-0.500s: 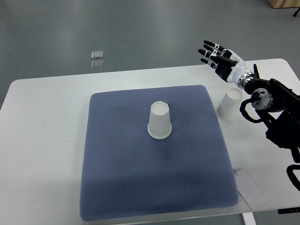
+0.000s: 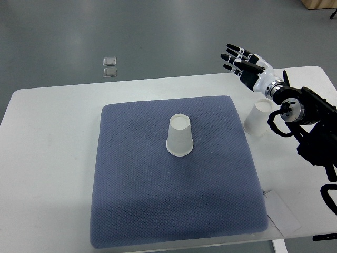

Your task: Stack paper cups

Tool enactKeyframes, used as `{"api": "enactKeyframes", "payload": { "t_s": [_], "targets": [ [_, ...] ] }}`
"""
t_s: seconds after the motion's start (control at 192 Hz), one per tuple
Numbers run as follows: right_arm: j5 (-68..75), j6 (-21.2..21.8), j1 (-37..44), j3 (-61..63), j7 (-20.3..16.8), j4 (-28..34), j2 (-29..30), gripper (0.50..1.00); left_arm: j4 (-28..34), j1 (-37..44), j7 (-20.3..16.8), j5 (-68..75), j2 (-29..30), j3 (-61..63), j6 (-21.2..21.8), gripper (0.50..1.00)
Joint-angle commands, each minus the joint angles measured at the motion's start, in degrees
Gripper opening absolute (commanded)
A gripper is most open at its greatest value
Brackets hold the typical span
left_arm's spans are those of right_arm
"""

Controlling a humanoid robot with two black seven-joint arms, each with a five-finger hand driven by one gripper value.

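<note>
Tabletop (image 2: 52,158), mat (image 2: 158,211): unchanged. My right hand (image 2: 243,62) shifted slightly back-left, fingers spread, holding nothing, above far edge. Mat cup (image 2: 179,135) inverted at mat centre; side cup (image 2: 257,118) on tabletop beside mat, under my wrist. No grasp yet; stacking not started.

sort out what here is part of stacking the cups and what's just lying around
Part of the job:
- cup on the mat, upside down
- cup beside the mat, on the table near the arm
- right hand, fingers spread, holding nothing

Just lying about:
- blue mat
- white table
- two small clear squares on the floor
- paper slip at the table's corner
</note>
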Motion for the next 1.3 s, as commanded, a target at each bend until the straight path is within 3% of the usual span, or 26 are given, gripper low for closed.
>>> {"api": "enactKeyframes", "payload": {
  "t_s": [0.0, 1.296],
  "targets": [
    [0.0, 0.1, 0.0, 0.0, 0.0, 0.1, 0.1, 0.911, 0.0, 0.1, 0.0, 0.1, 0.0, 0.0, 0.0, 1.000],
    [0.9, 0.0, -0.2, 0.7, 0.2, -0.4, -0.1, 0.911, 0.0, 0.1, 0.0, 0.1, 0.0, 0.0, 0.0, 1.000]
  ]
}}
